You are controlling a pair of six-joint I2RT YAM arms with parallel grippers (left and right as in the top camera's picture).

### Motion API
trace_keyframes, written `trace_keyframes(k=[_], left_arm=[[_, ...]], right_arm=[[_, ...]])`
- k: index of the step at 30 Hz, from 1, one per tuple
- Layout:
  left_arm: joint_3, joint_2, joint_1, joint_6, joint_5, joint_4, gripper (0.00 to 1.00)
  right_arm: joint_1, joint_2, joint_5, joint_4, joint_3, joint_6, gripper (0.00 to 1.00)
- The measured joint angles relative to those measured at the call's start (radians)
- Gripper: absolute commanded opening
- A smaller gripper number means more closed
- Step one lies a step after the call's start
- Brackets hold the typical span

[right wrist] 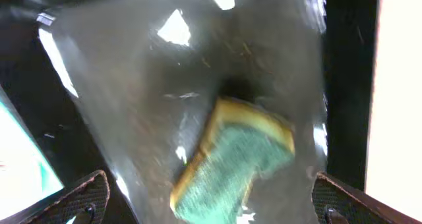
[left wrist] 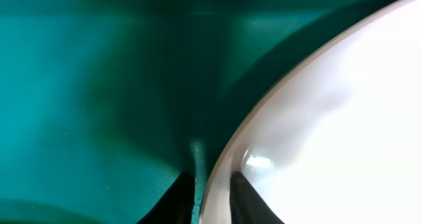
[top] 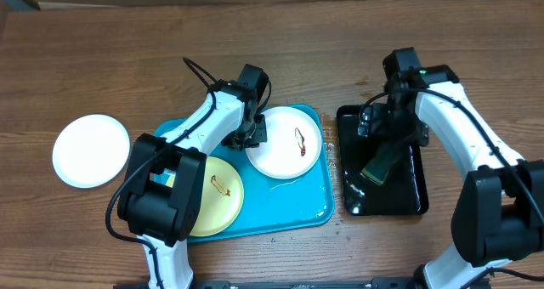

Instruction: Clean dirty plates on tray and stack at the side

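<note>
Two left fingertips [left wrist: 249,201] straddle one white plate [left wrist: 343,118] (contact unclear).

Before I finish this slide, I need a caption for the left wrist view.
Left gripper straddling white plate's rim on the turquoise tray.

In the overhead view the left arm [top: 194,132] hides the 9 o'clock side of the yellow-green plate [top: 223,194] and the tray [top: 289,206] rim there. The left wrist view's bottom edge crops the left jaws, so whether they pinch the white plate [left wrist: 343,118] is unclear. The sponge [right wrist: 234,161] is smeared, its 7 o'clock end cut off.
</note>
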State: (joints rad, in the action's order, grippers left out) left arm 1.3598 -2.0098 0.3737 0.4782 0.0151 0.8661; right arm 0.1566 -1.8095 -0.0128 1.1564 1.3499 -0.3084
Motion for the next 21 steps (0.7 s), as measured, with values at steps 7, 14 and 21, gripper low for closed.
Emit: trace_keyframes(k=[7, 14, 21], left_arm=[[-0.001, 0.000, 0.000, -0.015, 0.000, -0.011, 0.22], [-0.001, 0.000, 0.000, -0.018, 0.000, -0.011, 0.22], [-0.001, 0.000, 0.000, -0.018, 0.000, -0.010, 0.22]], right_arm=[[0.000, 0.001, -0.017, -0.037, -0.095, -0.145, 1.00], [0.000, 0.002, 0.032, -0.227, -0.264, -0.178, 0.60], [-0.001, 0.026, 0.061, -0.264, -0.325, -0.192, 0.26]])
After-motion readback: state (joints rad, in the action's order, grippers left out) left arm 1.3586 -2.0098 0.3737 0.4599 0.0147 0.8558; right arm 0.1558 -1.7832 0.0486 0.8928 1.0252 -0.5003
